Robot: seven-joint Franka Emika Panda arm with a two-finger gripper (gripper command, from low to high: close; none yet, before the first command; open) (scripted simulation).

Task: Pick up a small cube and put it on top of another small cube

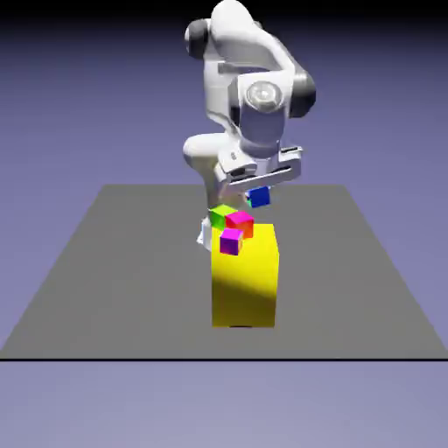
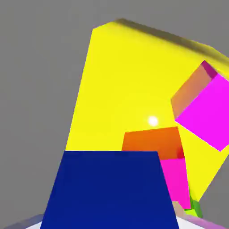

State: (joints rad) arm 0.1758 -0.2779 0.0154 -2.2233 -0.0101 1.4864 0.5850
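Exterior view: your claw (image 1: 259, 185) grips blue cube (image 1: 259, 197), held above yellow block (image 1: 245, 284). Red cube (image 1: 241, 224) sits below claw, near magenta cube (image 1: 231, 241) and green cube (image 1: 223, 215). Centre blue squarely over your chosen cube, lower gently, release only once seated.

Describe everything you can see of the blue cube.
The blue cube is small, plain and flat-sided, with straight edges and no visible markings; one face looks bright blue in the exterior view, while the hand view shows a darker navy one. It is held up in the closed claw, above the level of the big yellow block's top, and sits slightly tilted in the exterior view. Its surface looks smooth and matte. The material itself cannot be told.
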